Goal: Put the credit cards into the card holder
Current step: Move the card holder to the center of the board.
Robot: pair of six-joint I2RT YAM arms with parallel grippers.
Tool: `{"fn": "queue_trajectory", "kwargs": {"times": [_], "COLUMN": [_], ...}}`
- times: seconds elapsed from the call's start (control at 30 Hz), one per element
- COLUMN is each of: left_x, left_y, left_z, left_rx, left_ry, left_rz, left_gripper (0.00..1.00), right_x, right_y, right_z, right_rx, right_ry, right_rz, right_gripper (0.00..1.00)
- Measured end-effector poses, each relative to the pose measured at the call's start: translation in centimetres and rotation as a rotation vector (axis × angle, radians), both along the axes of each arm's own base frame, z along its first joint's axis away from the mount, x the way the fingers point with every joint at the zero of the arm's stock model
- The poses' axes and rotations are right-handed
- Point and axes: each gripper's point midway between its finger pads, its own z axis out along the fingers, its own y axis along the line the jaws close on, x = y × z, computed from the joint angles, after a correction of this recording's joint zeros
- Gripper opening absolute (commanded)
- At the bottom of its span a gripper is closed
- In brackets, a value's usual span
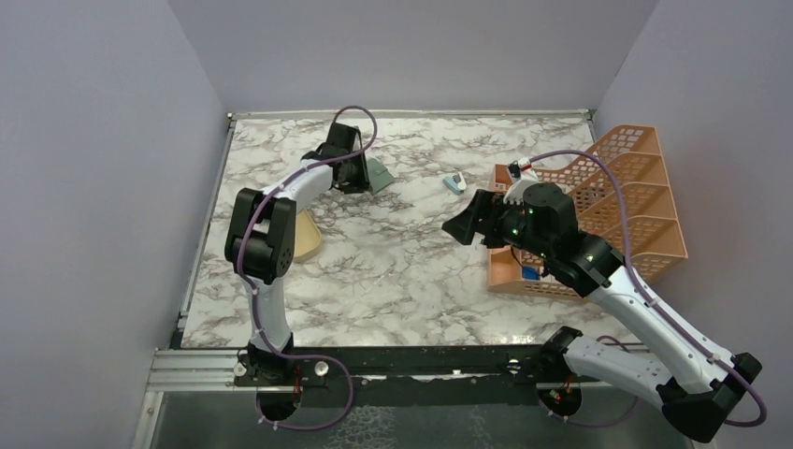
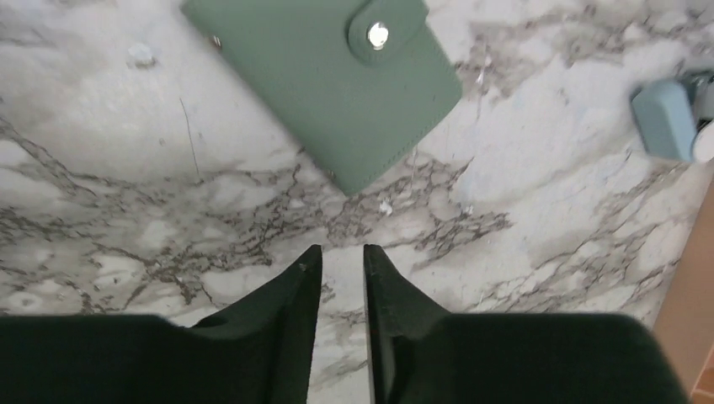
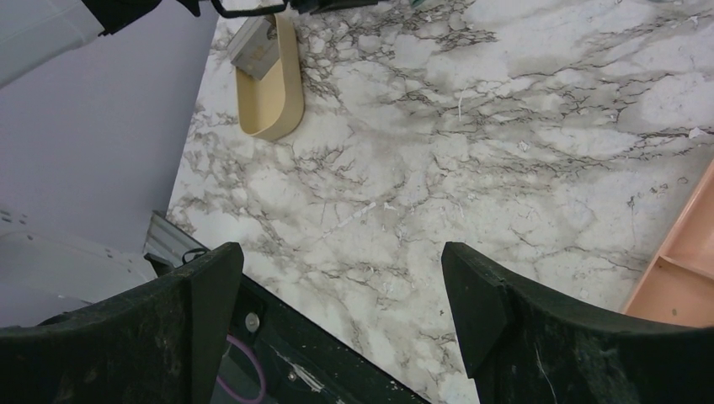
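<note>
The grey-green card holder (image 2: 324,84) lies shut on the marble, its snap strap fastened; it also shows at the far middle in the top view (image 1: 381,174). My left gripper (image 2: 341,251) hovers just short of its near corner, empty, jaws only a narrow gap apart; in the top view it is at the far middle too. Pale grey credit cards (image 3: 255,49) lie in a tan oval dish (image 3: 274,101). My right gripper (image 3: 341,252) is wide open and empty above the table's middle (image 1: 458,227).
The tan dish (image 1: 309,241) sits at the left, partly behind my left arm. A small blue-and-white gadget (image 1: 454,183) lies right of the card holder, also in the left wrist view (image 2: 669,118). An orange mesh file rack (image 1: 636,201) fills the right side.
</note>
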Motion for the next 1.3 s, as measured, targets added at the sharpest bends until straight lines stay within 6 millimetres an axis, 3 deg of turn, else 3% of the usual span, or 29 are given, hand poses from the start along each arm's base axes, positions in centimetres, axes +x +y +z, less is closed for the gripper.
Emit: {"fn": "queue_trajectory", "kwargs": {"times": [0.13,0.3,0.57,0.73,1.0,1.3], "left_x": [3.6,9.0,13.5,14.0,13.1,12.8], "left_y": [0.3,0.1,-0.2,-0.3,-0.7,-1.1], "left_z": [2.5,4.8,2.3,0.7,-1.3,-1.8], "left_rx": [0.023,0.038,0.077,0.096,0.086,0.035], "left_ry": [-0.098,-0.221,-0.252,-0.242,-0.199,-0.204], "left_rz": [0.036,0.068,0.053,0.026,-0.011,-0.030], "left_gripper": [0.46,0.51,0.52,0.52,0.50,0.46], "right_x": [0.0,-0.2,-0.4,-0.5,-0.5,-0.5], "right_y": [0.0,-0.2,-0.4,-0.6,-0.7,-0.8], "right_z": [0.0,0.3,0.2,0.2,0.0,0.0], "right_rx": [-0.001,0.003,-0.007,-0.009,-0.019,-0.025], "right_ry": [-0.002,-0.011,-0.012,-0.011,-0.012,-0.017], "right_rz": [0.001,0.002,0.004,0.003,0.002,-0.003], "right_gripper": [0.89,0.89,0.90,0.90,0.90,0.90]}}
